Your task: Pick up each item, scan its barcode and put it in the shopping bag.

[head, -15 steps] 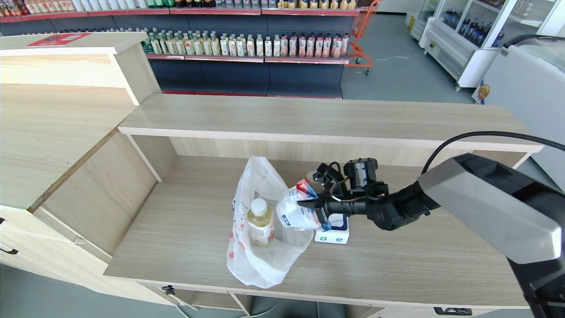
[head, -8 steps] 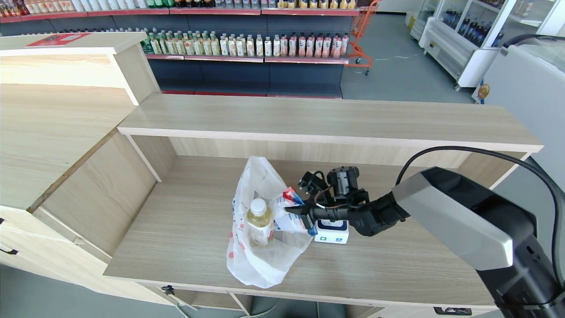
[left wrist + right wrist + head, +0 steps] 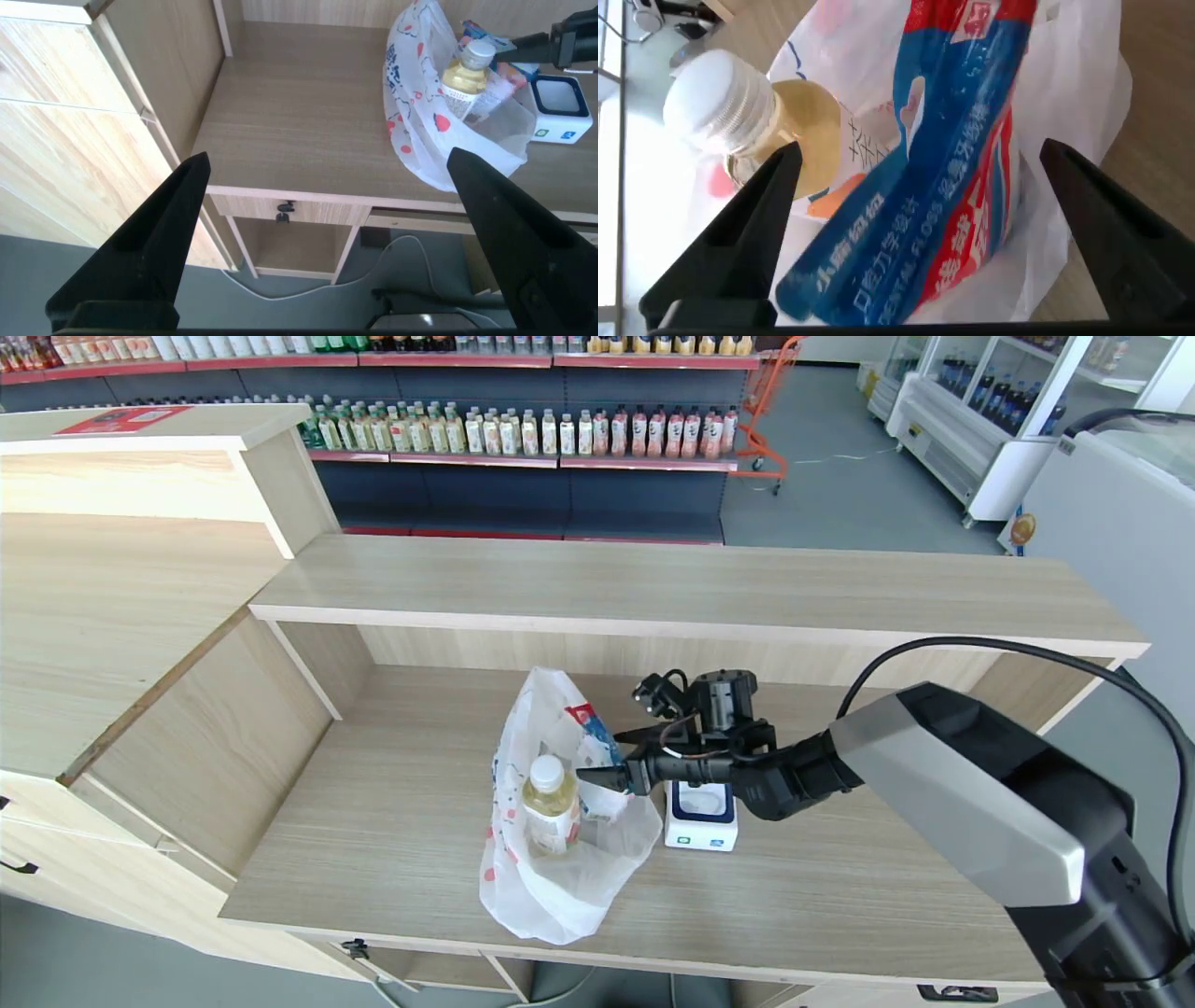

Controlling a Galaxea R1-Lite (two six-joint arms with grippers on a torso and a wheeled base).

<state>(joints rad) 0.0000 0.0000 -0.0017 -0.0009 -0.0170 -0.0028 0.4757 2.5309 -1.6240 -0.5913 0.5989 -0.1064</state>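
The white shopping bag with red dots stands open at the counter's middle. Inside it a yellow-drink bottle stands upright, and a red-and-blue packet leans beside it. My right gripper hovers at the bag's mouth, open, its fingers apart from the packet. Up close, the packet lies between the spread fingers of the right gripper, with the bottle next to it. My left gripper hangs open and holds nothing, off the counter's front-left corner, well away from the bag.
A white-and-blue scanner sits on the counter right beside the bag, under my right arm. A raised ledge runs along the counter's back, and a side wall closes its left. Bare counter lies to the bag's left and right.
My right gripper carried the packet leftward from above the scanner to the bag's mouth, then opened. The packet now rests in the bag beside the bottle.
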